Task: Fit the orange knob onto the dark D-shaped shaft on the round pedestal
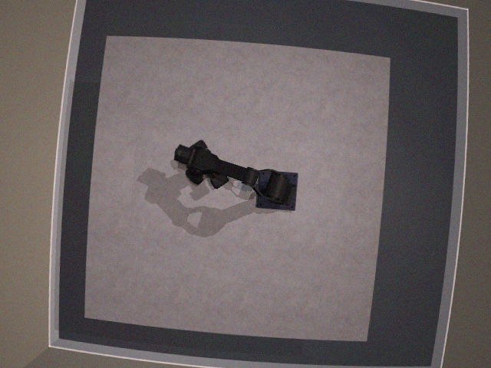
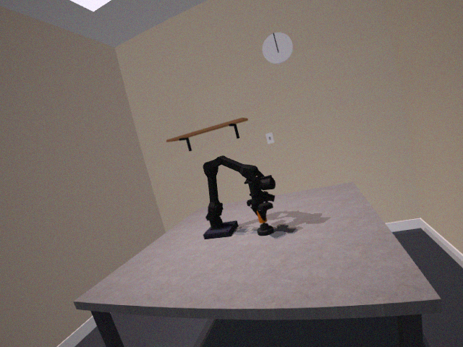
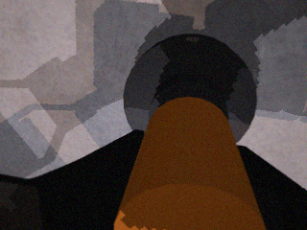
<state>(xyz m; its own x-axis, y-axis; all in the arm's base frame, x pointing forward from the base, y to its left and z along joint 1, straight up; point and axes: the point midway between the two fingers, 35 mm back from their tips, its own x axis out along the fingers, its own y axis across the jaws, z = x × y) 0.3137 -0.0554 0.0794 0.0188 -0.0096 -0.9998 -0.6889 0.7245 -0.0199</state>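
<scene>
The orange knob (image 2: 261,217) (image 3: 189,153) is held between the fingers of my gripper (image 2: 260,215) (image 3: 187,147), which is shut on its two sides. The dark round pedestal (image 2: 265,230) (image 3: 139,91) stands on the table directly below the knob. In the wrist view the knob's lower end covers the pedestal's middle. The shaft is hidden, and I cannot tell how far the knob sits over it. In the exterior view the knob's lower end is at the pedestal's raised top. In the top view the arm hides both knob and pedestal.
The arm's square base (image 1: 291,202) (image 2: 221,230) stands on the table (image 1: 238,277) (image 2: 257,272) close to the pedestal. The arm arches over from the base to the pedestal, and its shadow falls on the table around the pedestal.
</scene>
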